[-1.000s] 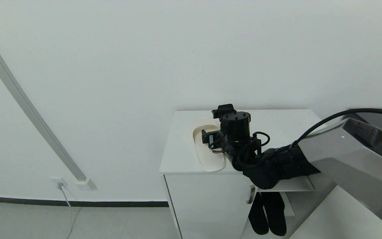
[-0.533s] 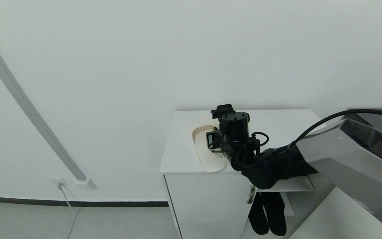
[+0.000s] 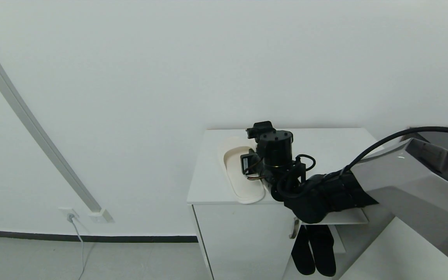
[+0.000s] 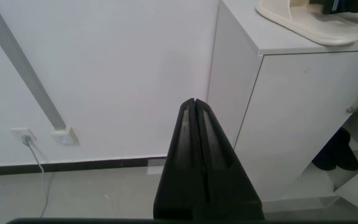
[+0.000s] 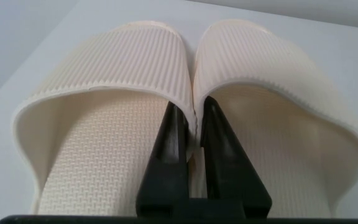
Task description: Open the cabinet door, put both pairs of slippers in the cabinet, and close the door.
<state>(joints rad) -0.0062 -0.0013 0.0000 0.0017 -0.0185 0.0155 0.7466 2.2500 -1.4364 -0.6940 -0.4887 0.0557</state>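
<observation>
A pair of cream slippers (image 3: 243,186) lies side by side on top of the white cabinet (image 3: 239,237). My right gripper (image 5: 194,109) points nearly level at them with one finger inside each slipper, shut on the two touching inner strap edges (image 5: 193,74). A pair of black slippers (image 3: 313,249) stands on a lower shelf inside the cabinet, below a white shelf board (image 3: 340,217). The right cabinet door (image 3: 399,252) stands open. My left gripper (image 4: 194,102) is shut and empty, held low to the left of the cabinet (image 4: 291,106).
The left cabinet door with its handle (image 3: 294,227) is closed. A wall socket with a cable (image 3: 69,216) and a slanted grey conduit (image 3: 33,128) are on the wall left of the cabinet. Floor lies free left of the cabinet.
My right wrist has shifted slightly, and the cream slippers have slid a little to the left on the cabinet top. The left arm has not moved.
</observation>
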